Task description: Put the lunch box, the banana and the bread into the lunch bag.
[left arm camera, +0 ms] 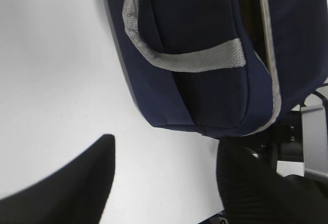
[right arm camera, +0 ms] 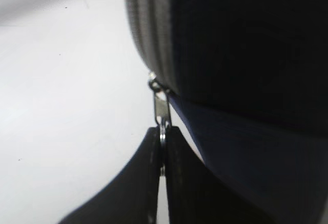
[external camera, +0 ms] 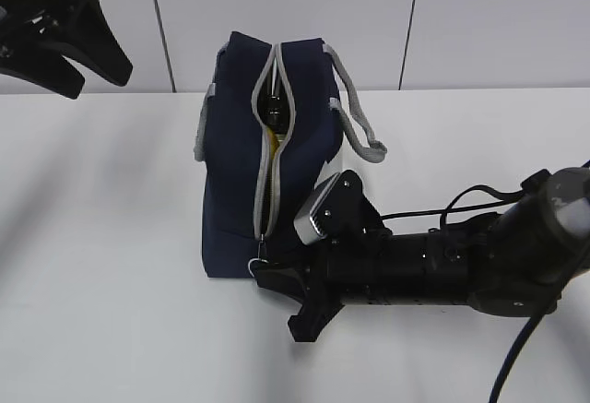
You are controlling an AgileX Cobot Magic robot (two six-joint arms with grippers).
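**Right end effector clamped on zipper pull; bag partly open**

The lunch bag [external camera: 244,159] stands upright at centre frame on the white bench [external camera: 101,265]. Its grey zipper [external camera: 265,172] gapes near the top, where a sliver of yellow, the banana [external camera: 271,132], shows inside beneath a dark object that cannot be identified. The right end effector [right arm camera: 163,149], low and right of centre, is pinched on the metal ring pull [right arm camera: 163,112] at the bag's lower end. The left end effector [external camera: 69,39] hangs at upper left, well apart from the bag, fingers spread and holding nothing.
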